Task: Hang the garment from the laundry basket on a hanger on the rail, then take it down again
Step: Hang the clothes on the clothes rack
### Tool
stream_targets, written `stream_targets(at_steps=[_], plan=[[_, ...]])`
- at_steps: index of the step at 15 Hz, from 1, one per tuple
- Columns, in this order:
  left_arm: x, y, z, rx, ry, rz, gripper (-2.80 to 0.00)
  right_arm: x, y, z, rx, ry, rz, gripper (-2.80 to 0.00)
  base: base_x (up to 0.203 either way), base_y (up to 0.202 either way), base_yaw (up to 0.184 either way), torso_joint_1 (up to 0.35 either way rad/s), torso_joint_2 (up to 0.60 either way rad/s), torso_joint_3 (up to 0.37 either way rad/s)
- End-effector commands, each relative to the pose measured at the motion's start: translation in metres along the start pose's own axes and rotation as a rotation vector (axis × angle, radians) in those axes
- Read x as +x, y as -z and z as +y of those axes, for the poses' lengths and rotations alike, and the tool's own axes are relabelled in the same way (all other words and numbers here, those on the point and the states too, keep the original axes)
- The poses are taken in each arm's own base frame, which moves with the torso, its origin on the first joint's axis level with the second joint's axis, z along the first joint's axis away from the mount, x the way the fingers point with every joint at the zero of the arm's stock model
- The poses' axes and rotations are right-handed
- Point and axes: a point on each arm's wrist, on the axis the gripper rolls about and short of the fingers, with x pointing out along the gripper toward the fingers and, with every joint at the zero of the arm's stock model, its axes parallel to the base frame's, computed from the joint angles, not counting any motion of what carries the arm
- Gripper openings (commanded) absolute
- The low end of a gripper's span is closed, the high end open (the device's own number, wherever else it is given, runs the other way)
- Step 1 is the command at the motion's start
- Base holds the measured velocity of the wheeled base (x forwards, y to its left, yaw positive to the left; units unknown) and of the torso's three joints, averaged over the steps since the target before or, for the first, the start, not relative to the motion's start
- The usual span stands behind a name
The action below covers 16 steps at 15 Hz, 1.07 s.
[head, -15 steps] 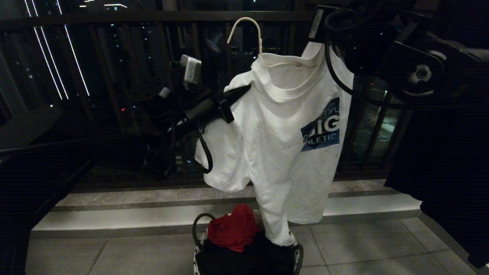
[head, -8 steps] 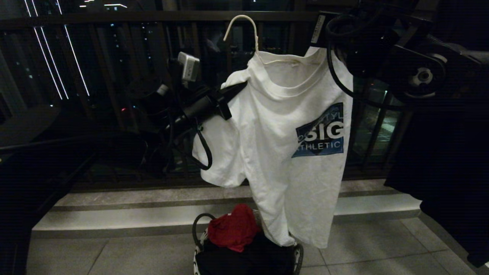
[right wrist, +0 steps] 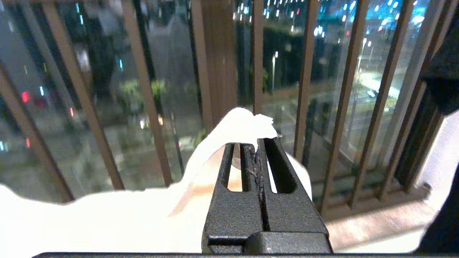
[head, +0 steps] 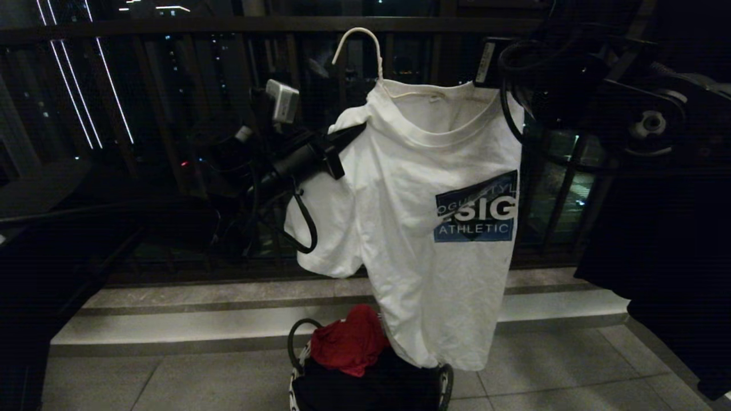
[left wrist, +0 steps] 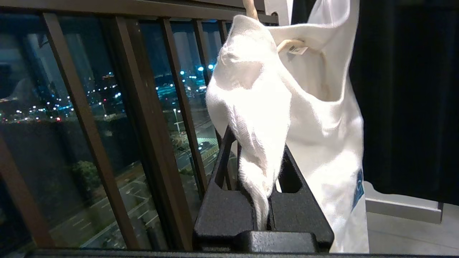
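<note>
Garment (head: 434, 228) now spread wider, hem over laundry basket (head: 442, 383).

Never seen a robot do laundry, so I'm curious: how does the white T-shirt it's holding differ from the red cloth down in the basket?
The T-shirt hangs full length on a wire hanger, pinched by both grippers, left and right; the red cloth lies crumpled in the basket, untouched. The T-shirt bears a blue chest graphic; the red cloth shows none. Both are soft fabric.
</note>
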Motion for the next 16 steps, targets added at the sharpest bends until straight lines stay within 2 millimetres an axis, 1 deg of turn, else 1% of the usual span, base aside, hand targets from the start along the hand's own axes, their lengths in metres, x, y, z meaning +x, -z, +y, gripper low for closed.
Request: stream_targets(at_steps=[1, 5, 7, 9, 11, 14, 16], plan=[[0.0, 0.001, 0.0, 0.002, 0.004, -0.002, -2.8, -0.011, -0.003, 0.001, -0.016, -0.02, 0.035, -2.8, 0.0, 0.0, 0.0, 0.0, 0.0, 0.0], [0.001, 0.002, 0.002, 0.01, -0.004, -0.002, -2.8, -0.033, -0.005, 0.008, -0.029, -0.081, 0.138, -2.8, 0.0, 0.0, 0.0, 0.0, 0.0, 0.0], [0.002, 0.002, 0.002, 0.011, -0.011, -0.003, -2.8, -0.033, -0.006, 0.011, -0.011, -0.043, 0.15, -2.8, 0.0, 0.0, 0.0, 0.0, 0.0, 0.0], [0.002, 0.003, 0.002, 0.011, -0.011, -0.003, -2.8, -0.026, -0.005, 0.016, 0.018, 0.058, 0.14, -2.8, 0.0, 0.0, 0.0, 0.0, 0.0, 0.0], [0.002, 0.003, 0.003, 0.012, -0.014, -0.004, -2.8, -0.024, -0.004, 0.019, 0.033, 0.109, 0.134, -2.8, 0.0, 0.0, 0.0, 0.0, 0.0, 0.0], [0.007, 0.001, 0.006, 0.013, -0.071, -0.01, -2.8, -0.029, 0.002, 0.032, 0.029, 0.088, 0.143, -2.8, 0.0, 0.0, 0.0, 0.0, 0.0, 0.0], [0.008, 0.005, 0.009, 0.016, -0.094, -0.007, -2.8, -0.036, 0.008, 0.047, 0.028, 0.053, 0.152, -2.8, 0.0, 0.0, 0.0, 0.0, 0.0, 0.0]])
